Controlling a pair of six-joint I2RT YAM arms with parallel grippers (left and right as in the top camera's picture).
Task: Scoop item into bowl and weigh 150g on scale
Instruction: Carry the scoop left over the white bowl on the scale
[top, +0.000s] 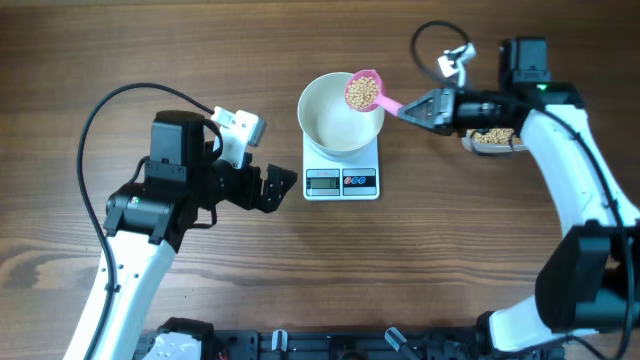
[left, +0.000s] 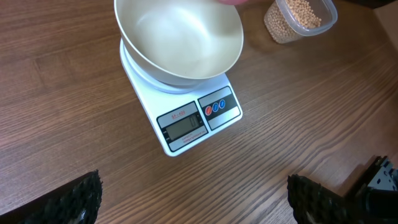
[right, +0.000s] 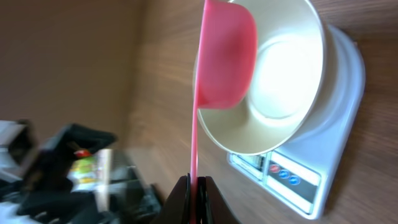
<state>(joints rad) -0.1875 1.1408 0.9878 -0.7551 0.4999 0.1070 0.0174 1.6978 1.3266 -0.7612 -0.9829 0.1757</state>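
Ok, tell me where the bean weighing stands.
Done: the bowl sits on the scale, and the pink scoop is loaded with beans. In hand: the right gripper, shut on the scoop's handle, holds it over the bowl's rim. Left: the bowl looks empty, so tipping, more scoops and the weight check remain.

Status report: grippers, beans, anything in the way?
Right gripper shut on pink plastic scoop, loaded with small beige beans, above round white bowl on white digital scale. Left gripper open beside scale. Bowl looks empty; nothing blocking.
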